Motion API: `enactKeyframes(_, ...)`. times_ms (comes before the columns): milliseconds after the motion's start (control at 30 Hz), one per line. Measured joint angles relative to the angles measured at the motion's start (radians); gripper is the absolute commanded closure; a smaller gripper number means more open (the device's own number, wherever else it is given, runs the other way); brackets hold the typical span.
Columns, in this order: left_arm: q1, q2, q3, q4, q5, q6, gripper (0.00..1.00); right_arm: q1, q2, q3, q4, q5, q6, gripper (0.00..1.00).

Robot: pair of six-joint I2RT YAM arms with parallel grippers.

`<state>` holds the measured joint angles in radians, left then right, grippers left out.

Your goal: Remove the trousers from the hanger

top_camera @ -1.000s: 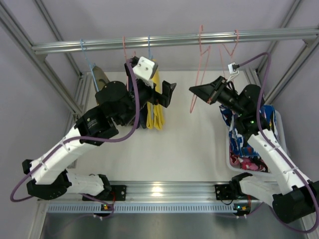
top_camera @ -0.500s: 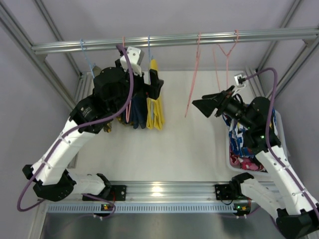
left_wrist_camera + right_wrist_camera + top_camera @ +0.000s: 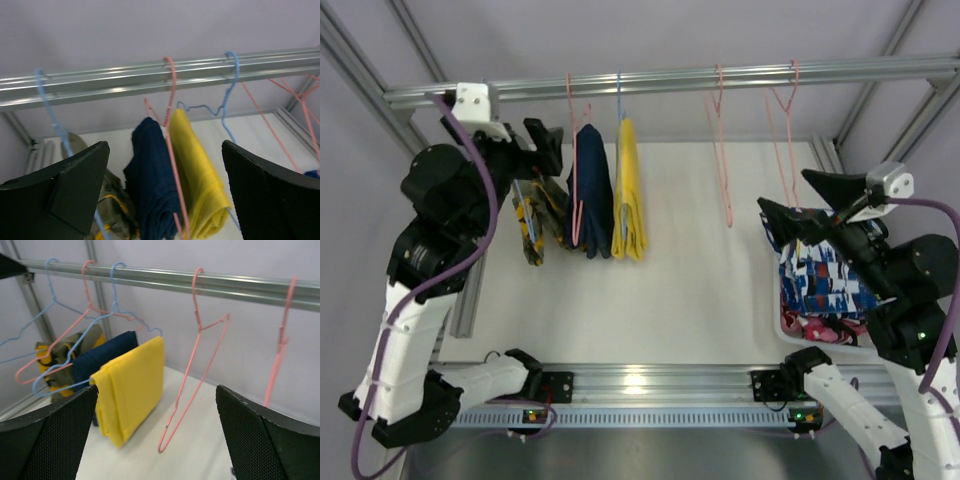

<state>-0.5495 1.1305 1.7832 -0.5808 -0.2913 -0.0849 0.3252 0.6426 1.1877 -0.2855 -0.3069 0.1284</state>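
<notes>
L gripper [image 3: 162,155]: jaws wide apart, empty, nr rail [image 3: 670,78].
R gripper [image 3: 805,200]: jaws apart, empty, by bin [image 3: 781,318].
Blue trousers [image 3: 820,280]: in bin w/ red-pink pair [image 3: 815,328].
Hangers: navy pair [image 3: 592,190], yellow pair [image 3: 628,190] hung.

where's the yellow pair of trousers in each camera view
Top external: yellow trousers hang left of centre, upper half.
Left wrist: yellow trousers at lower centre.
Right wrist: yellow trousers left of centre.
Shared landmark: navy trousers hang just left of them in every view.
</notes>
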Motion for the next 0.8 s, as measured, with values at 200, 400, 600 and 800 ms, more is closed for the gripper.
enactKeyframes(200, 0.069, -0.19, -0.145, 0.022, -0.14, 0.118, 0.01, -0.061, -0.058, 0.009, -0.07, 0.115, -0.138, 0.0)
enactKeyframes(400, 0.112, -0.389, -0.359, 0.032, -0.256, 0.211, 0.01, -0.171, -0.113, -0.045, -0.098, 0.189, -0.179, 0.0)
enactKeyframes(600, 0.135, -0.491, -0.502, 0.017, -0.302, 0.254, 0.01, -0.274, -0.175, -0.075, -0.121, 0.22, -0.177, 0.0)
enactKeyframes(800, 0.139, -0.529, -0.521, -0.004, -0.306, 0.275, 0.01, -0.292, -0.198, -0.075, -0.121, 0.216, -0.162, 0.01)
